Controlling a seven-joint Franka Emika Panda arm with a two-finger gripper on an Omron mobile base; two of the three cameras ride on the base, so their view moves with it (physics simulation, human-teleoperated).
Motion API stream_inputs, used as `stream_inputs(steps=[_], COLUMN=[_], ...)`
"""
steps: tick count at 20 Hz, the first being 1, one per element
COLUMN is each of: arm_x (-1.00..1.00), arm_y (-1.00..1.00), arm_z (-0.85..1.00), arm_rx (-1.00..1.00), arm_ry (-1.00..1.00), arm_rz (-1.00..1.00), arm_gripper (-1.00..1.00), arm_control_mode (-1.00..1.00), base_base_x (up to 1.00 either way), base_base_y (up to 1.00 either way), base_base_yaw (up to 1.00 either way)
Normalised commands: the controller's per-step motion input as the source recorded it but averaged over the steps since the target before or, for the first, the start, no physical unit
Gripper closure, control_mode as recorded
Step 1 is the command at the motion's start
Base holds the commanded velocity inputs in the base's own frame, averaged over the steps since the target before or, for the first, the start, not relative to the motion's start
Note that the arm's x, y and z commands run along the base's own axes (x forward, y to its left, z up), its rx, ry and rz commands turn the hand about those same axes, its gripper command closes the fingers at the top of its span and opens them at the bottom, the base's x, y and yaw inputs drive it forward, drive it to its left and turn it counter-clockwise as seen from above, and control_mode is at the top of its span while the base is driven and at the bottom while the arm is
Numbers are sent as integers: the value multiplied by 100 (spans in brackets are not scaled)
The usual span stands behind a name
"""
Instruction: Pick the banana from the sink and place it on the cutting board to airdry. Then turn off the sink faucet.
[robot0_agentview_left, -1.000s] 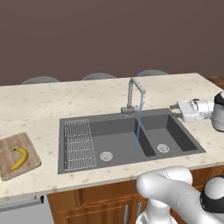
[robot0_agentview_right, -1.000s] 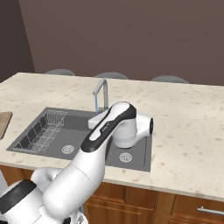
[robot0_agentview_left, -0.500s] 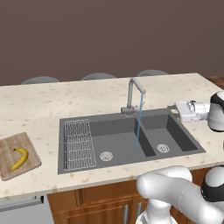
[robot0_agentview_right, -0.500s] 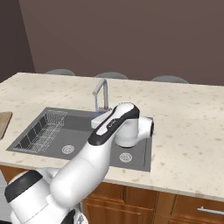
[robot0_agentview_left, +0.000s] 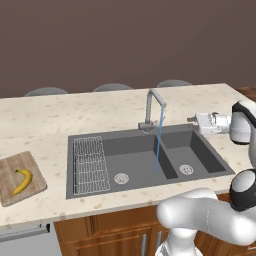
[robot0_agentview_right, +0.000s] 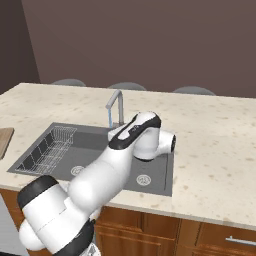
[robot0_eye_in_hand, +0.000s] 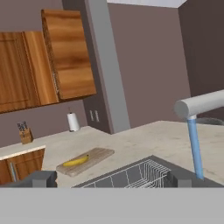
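Observation:
The banana (robot0_agentview_left: 22, 181) lies on the cutting board (robot0_agentview_left: 10, 192) on the counter, left of the sink (robot0_agentview_left: 200, 150); in the hand view the banana (robot0_eye_in_hand: 75, 161) rests on the board (robot0_eye_in_hand: 98, 154) far ahead. The sink faucet (robot0_agentview_left: 149, 107) stands behind the basins, and a blue stream of water (robot0_agentview_left: 158, 145) falls from its spout (robot0_eye_in_hand: 201, 105). My gripper (robot0_agentview_left: 192, 120) hovers above the small basin's far right corner, pointing left at the faucet. It is open and empty, with fingertips (robot0_eye_in_hand: 41, 178) spread wide. In the right base view my arm covers the sink's middle beside the faucet (robot0_agentview_right: 117, 102).
A white wire rack (robot0_agentview_left: 91, 164) sits in the left part of the large basin. A paper towel roll (robot0_eye_in_hand: 73, 122) and a knife block (robot0_eye_in_hand: 25, 133) stand on a far counter under wooden cabinets (robot0_eye_in_hand: 65, 52). Chair backs (robot0_agentview_left: 112, 87) line the counter's far edge.
My hand has slid left along the sink's back right corner, closer to the faucet. The banana, board and water stream are unchanged.

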Motion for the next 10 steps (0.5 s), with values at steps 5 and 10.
stream_inputs(steps=[5, 10], arm_x=[43, 35], arm_y=[-25, -19], arm_z=[-15, -20], arm_rx=[0, 0], arm_ry=[0, 0], arm_rz=[0, 0], arm_gripper=[-100, -100], arm_control_mode=[-100, -100], base_base_x=[0, 0], base_base_y=[0, 0], base_base_yaw=[0, 0])
